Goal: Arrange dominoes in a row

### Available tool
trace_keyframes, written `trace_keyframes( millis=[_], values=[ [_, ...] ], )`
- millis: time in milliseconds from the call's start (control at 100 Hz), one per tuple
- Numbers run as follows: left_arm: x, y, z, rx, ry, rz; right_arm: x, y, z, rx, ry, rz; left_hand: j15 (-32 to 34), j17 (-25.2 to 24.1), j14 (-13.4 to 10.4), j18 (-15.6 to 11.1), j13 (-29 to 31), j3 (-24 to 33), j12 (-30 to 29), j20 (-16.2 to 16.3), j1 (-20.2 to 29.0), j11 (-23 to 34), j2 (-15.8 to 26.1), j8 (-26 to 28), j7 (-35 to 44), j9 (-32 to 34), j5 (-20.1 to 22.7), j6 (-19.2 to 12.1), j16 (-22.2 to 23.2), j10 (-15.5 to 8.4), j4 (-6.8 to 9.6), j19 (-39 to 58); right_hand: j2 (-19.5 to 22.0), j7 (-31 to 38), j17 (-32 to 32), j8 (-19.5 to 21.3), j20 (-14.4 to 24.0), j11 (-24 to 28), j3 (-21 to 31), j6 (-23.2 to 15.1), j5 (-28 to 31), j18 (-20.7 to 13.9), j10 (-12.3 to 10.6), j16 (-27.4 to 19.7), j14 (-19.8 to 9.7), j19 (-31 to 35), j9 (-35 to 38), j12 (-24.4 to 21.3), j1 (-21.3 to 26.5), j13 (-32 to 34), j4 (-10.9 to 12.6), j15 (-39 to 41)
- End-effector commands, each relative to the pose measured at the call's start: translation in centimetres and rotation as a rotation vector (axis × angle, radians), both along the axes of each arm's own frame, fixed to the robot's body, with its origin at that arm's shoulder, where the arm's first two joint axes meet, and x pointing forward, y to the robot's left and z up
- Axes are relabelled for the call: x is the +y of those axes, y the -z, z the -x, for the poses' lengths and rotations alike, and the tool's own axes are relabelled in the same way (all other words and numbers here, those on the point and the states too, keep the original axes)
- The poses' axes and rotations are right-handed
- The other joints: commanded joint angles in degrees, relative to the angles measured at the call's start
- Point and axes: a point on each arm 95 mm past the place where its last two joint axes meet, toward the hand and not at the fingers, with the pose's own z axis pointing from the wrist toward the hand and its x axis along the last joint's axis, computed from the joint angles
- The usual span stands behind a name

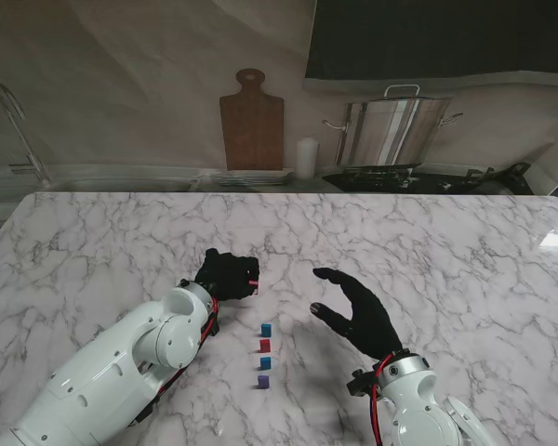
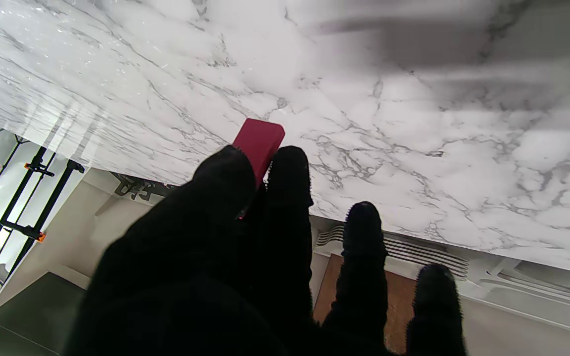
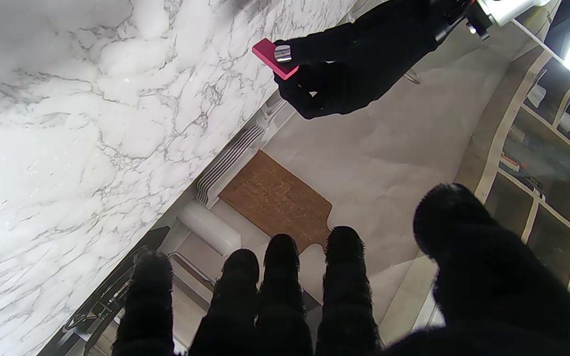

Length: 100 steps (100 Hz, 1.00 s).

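Dominoes: four little blocks already sit in a short line in the lower middle of the stand view, running toward the bottom edge: blue domino (image 1: 267,329), red domino (image 1: 265,345), second blue domino (image 1: 265,362), purple domino (image 1: 262,381). They're close together but not touching, as far as I can tell at this size.

Fifth piece: a pink domino (image 2: 259,143), pinched in the left hand (image 1: 228,275) and held off the marble, sitting just up and left of the row's top end in the stand view.

Left hand: closed on that pink piece, thumb and index clamping it with most of the block poking out past the fingertips; the other fingers are loose and hold nothing. The right wrist view shows the same pinch from the side.

Right hand (image 1: 358,311): spread open, nothing in it, hovering right of the row, well apart from the blocks.

Table (image 1: 428,251): white marble, bare around the row.

Step in hand: I'd say carrying piece five over to the line, so roughly mid-task.

Next move: probably bring the pink one down past the blue end, line it up with the others, keep a similar gap, then let go gently. Main risk I see is bumping the top blue block on the way in.
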Motion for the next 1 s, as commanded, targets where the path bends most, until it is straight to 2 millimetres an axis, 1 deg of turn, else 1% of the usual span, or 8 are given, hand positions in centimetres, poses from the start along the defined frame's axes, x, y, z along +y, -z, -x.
trace_keyframes(
  millis=[0, 140, 340, 380, 560, 810, 990],
  values=[
    [-0.6, 0.4, 0.0, 0.022, 0.003, 0.000, 0.0, 0.2, 0.1, 0.006, -0.002, 0.003, 1.2, -1.2, 0.6, 1.1, -1.4, -0.6, 1.0, 1.5, 2.4, 1.6, 2.1, -0.6, 1.1, -0.7, 1.6, 1.1, 0.9, 0.2, 1.62, -0.9, 0.7, 0.8, -0.2, 0.8, 0.7, 0.9, 0.9, -0.6, -0.9, -0.4, -0.2, -0.3, -0.7, 0.5, -0.5, 0.4, 1.6, 0.8, 1.2, 0.0],
    [-1.2, 1.1, 0.2, 0.039, 0.002, 0.006, 0.0, 0.2, 0.1, 0.005, -0.001, 0.002, 1.7, -1.2, 0.6, 1.0, -1.3, -1.1, -0.3, 2.2, 2.4, 1.6, 2.3, -1.6, 1.4, -0.2, 1.8, 1.7, 1.0, 0.0, 1.52, -0.8, 0.7, 0.8, -0.2, 0.8, 0.7, 0.9, 0.9, -0.5, -0.9, -0.4, -0.2, -0.3, -0.8, 0.5, -0.4, 0.4, 1.7, 0.8, 1.3, 0.0],
    [-2.0, 2.2, 0.5, 0.071, -0.003, 0.024, 0.1, 0.2, 0.1, 0.005, -0.002, 0.003, 1.9, -1.0, 0.1, 1.0, -0.8, -2.3, -1.8, 2.7, 3.1, 0.5, 3.7, -2.4, 1.6, -0.5, 0.8, 0.9, 0.7, -0.5, 1.64, -0.4, 0.7, 0.8, -0.2, 0.7, 0.7, 0.9, 0.9, -0.6, -1.0, -0.4, -0.2, -0.3, -0.7, 0.5, -0.4, 0.4, 1.7, 0.8, 1.3, 0.0],
    [-2.1, 2.4, 0.5, 0.074, -0.006, 0.026, 0.1, 0.2, 0.1, 0.005, -0.002, 0.003, 2.0, -0.9, 0.0, 0.9, -0.7, -4.0, -1.8, 2.9, 3.9, 0.2, 4.3, -2.8, 2.1, -0.4, 0.5, 0.8, 0.5, -0.5, 2.04, -0.1, 0.7, 0.8, -0.2, 0.7, 0.7, 0.9, 0.9, -0.5, -1.0, -0.4, -0.2, -0.3, -0.8, 0.5, -0.4, 0.4, 1.7, 0.8, 1.3, 0.0],
    [-2.5, 3.3, 0.4, 0.079, -0.017, 0.032, 0.0, 0.2, 0.2, 0.006, 0.001, 0.002, 2.6, -0.6, -0.5, 0.7, 0.1, -4.6, -3.5, 3.0, 4.3, -1.4, 5.0, -3.6, 2.2, 0.5, 0.3, 0.9, 0.5, -0.6, 2.14, 1.2, 0.7, 0.8, -0.2, 0.8, 0.7, 0.9, 1.0, -0.6, -1.0, -0.4, -0.2, -0.3, -0.8, 0.5, -0.5, 0.4, 1.7, 0.8, 1.2, 0.0],
    [-2.7, 3.9, 0.4, 0.088, -0.015, 0.029, -0.1, 0.2, 0.1, 0.006, 0.004, 0.001, 3.2, -0.3, -1.1, 0.5, 1.3, -4.6, -6.4, 2.4, 5.0, -3.7, 4.6, -5.0, 2.9, 2.3, 0.7, 1.2, 0.1, -0.5, 2.37, 4.0, 0.7, 0.8, -0.2, 0.8, 0.7, 0.9, 1.0, -0.6, -1.0, -0.4, -0.2, -0.4, -0.8, 0.5, -0.5, 0.4, 1.7, 0.8, 1.2, 0.0],
    [-2.7, 4.2, 0.7, 0.096, -0.010, 0.034, -0.1, 0.1, 0.1, 0.007, 0.005, 0.001, 3.2, -0.3, -1.3, 0.4, 2.0, -3.8, -8.0, 1.8, 4.6, -4.8, 3.8, -5.8, 3.2, 3.8, 1.2, 1.3, -0.3, -0.4, 2.06, 5.8, 0.7, 0.8, -0.2, 0.8, 0.7, 0.9, 1.0, -0.5, -1.0, -0.5, -0.2, -0.4, -0.8, 0.4, -0.5, 0.4, 1.7, 0.8, 1.2, 0.0]
  ],
)
